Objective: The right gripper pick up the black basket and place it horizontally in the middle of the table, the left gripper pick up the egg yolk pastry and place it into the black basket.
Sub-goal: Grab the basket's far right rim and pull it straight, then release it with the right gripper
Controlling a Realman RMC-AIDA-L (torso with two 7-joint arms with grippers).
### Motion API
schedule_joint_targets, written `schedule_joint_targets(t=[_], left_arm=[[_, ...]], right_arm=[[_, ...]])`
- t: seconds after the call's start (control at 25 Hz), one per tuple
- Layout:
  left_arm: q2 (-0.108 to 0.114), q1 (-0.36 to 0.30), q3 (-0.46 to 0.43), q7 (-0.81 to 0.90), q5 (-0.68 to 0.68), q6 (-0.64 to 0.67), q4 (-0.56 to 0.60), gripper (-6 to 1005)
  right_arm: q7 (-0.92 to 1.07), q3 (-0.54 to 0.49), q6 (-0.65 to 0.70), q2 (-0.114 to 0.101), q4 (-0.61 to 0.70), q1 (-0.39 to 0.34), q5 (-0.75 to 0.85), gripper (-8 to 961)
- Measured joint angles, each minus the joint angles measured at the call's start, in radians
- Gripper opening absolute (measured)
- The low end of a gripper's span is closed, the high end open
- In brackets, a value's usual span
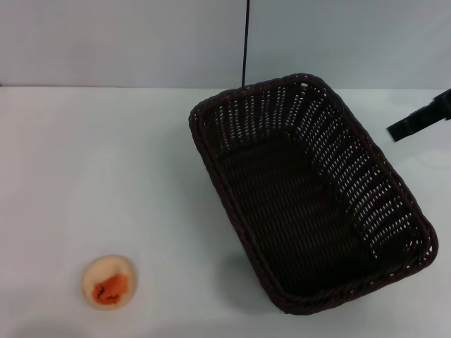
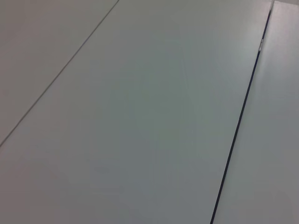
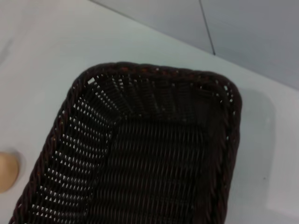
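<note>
The black basket (image 1: 310, 197) lies empty on the white table (image 1: 106, 155), right of centre, its long side running diagonally from far left to near right. The egg yolk pastry (image 1: 109, 282), a pale ball with an orange patch, rests on the table near the front left, well apart from the basket. A black part of my right gripper (image 1: 412, 125) reaches in from the right edge, above and just beyond the basket's far right rim, not touching it. In the right wrist view the basket (image 3: 140, 154) fills the picture, with the pastry (image 3: 7, 170) at its side. My left gripper is out of view.
A thin black seam in the wall runs down behind the basket's far corner. The left wrist view shows only pale flat panels with a dark seam (image 2: 240, 116). Bare tabletop stretches between the pastry and the basket.
</note>
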State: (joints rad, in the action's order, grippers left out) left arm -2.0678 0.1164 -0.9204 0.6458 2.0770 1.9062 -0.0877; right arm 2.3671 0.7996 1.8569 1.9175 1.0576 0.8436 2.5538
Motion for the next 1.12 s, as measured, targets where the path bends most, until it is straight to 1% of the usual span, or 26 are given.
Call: schedule_joint_targets(t=[0.04,0.08,0.16,0.36,0.6,0.72,0.76,0.88,1.04,1.12], left_arm=[[0.000,0.000,0.000,0.000,0.000,0.000,-0.002,696],[0.000,0.000,0.000,0.000,0.000,0.000,-0.002,696],[0.001,0.001,0.000,0.000,0.000,0.000,-0.004,695],[0.001,0.007,0.000,0.000,0.000,0.000,-0.002,693],[0.002,0.009,0.000,0.000,0.000,-0.013,-0.007,691],[0.002,0.009,0.000,0.000,0.000,-0.017,-0.008,690],[0.002,0.010,0.000,0.000,0.000,-0.020,-0.008,690],[0.002,0.011,0.000,0.000,0.000,-0.021,-0.008,688],[0.002,0.013,0.000,0.000,0.000,-0.022,-0.007,687],[0.002,0.013,0.000,0.000,0.000,-0.022,-0.007,686]], right_arm=[[-0.002,0.022,-0.038,0.003,-0.047,0.007,0.001,717],[-0.002,0.022,-0.038,0.003,-0.047,0.007,0.001,717],[-0.005,0.039,-0.089,0.009,-0.099,0.013,0.002,717],[-0.009,0.044,-0.135,0.015,-0.149,0.017,0.003,716],[-0.020,0.045,-0.157,0.019,-0.192,0.025,0.001,716],[-0.022,0.047,-0.167,0.025,-0.212,0.031,0.003,715],[-0.022,0.055,-0.177,0.030,-0.226,0.035,0.004,715],[-0.022,0.068,-0.189,0.032,-0.243,0.038,0.004,715],[-0.016,0.113,-0.235,0.043,-0.279,0.043,0.005,714],[-0.016,0.117,-0.241,0.044,-0.288,0.044,0.005,714]])
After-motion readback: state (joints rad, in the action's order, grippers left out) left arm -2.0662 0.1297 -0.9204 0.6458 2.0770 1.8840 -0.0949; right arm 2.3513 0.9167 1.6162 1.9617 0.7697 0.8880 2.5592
